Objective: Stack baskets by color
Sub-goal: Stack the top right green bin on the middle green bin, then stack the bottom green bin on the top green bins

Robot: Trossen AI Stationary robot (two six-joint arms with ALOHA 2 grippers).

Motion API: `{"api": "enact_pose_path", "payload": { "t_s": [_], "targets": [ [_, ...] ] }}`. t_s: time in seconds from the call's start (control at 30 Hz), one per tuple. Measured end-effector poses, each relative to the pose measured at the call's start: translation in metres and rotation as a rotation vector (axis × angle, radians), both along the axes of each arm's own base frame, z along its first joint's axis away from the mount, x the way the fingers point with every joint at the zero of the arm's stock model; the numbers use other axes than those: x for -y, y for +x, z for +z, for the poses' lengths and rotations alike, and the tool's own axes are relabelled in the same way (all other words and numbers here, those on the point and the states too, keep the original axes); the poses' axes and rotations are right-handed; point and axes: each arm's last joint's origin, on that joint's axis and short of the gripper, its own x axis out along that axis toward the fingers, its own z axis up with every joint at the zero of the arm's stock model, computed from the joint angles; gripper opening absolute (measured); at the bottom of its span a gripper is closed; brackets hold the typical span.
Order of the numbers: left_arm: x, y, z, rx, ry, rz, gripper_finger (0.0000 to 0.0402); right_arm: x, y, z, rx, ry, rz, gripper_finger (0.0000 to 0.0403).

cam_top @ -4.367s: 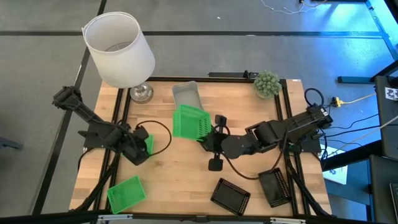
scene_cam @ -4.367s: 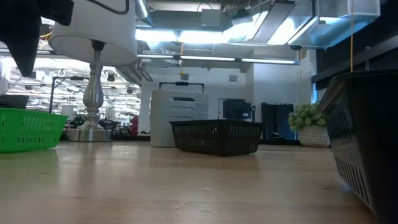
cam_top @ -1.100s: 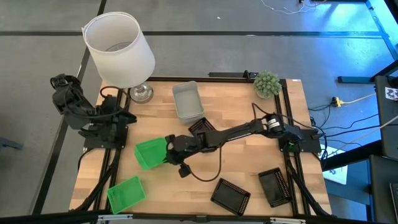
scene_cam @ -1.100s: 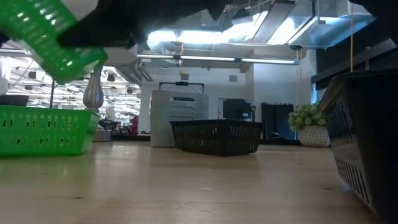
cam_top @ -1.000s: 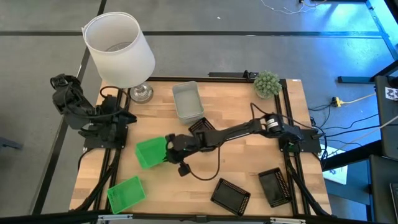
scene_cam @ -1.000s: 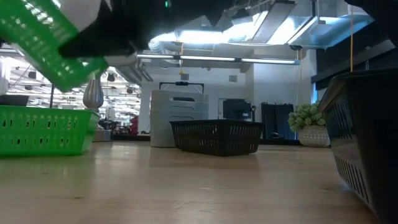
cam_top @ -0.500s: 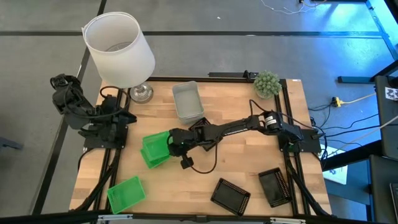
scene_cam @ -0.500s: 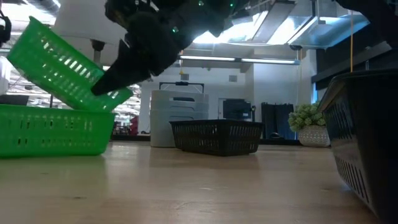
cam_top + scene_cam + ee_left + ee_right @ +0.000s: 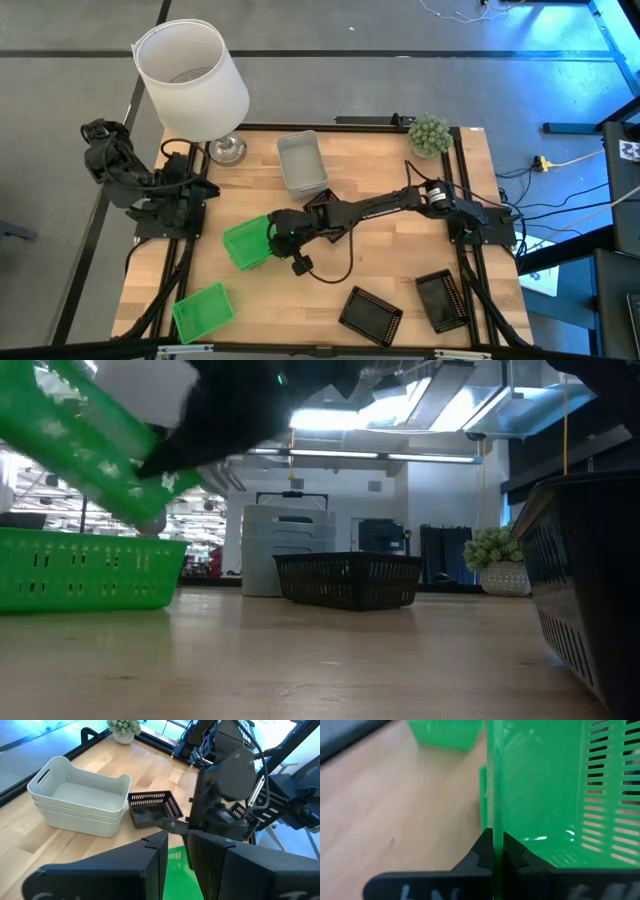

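My right gripper (image 9: 270, 236) reaches across the table's middle and is shut on a bright green basket (image 9: 244, 244), which it holds tilted. Under that basket a second green basket (image 9: 90, 570) rests flat on the table. The held one's lowest end (image 9: 150, 520) is close over the resting one's rim; I cannot tell whether they touch. A third green basket (image 9: 203, 310) lies near the front left corner. Three grey-white baskets (image 9: 80, 795) sit nested at the far middle, with a black basket (image 9: 322, 205) beside them. My left gripper (image 9: 177, 837) waits at the left edge, slightly open and holding nothing. My right gripper pinches one wall of the green basket at its rim (image 9: 494, 827), one finger inside the basket and one outside. The wall it holds is the one toward the table's front. The fingers come from the right, slanting down. The basket hangs tilted.
A lamp with a white shade (image 9: 192, 78) stands at the far left corner and a small green plant (image 9: 428, 133) at the far right. Two more black baskets (image 9: 370, 315) (image 9: 441, 298) lie near the front right. Bare wood shows at the middle right.
My right gripper has turned at the wrist over the resting green basket. Half a second ago the held basket dipped toward that basket's rim; it now hangs more steeply tilted, and has shifted slightly toward the table's left edge. The resting basket has not moved.
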Motion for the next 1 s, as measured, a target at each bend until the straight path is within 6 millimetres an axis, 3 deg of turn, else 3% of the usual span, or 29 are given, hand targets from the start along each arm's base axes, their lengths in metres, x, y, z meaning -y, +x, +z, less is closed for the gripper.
{"api": "enact_pose_path", "payload": {
  "t_s": [0.33, 0.87, 1.0],
  "targets": [
    [0.0, 0.0, 0.0, -0.002, 0.02, -0.008, 0.0066, 0.014, -0.001, -0.02, -0.097, -0.05, 0.006, 0.0],
    [0.0, 0.0, 0.0, -0.002, 0.017, -0.007, 0.0066, 0.017, -0.001, -0.02, -0.101, -0.062, -0.01, 0.0068],
    [0.001, 0.0, 0.0, -0.012, 0.015, -0.029, 0.0066, 0.017, 0.002, -0.007, -0.076, -0.099, -0.052, 0.0075]
  ]
}}
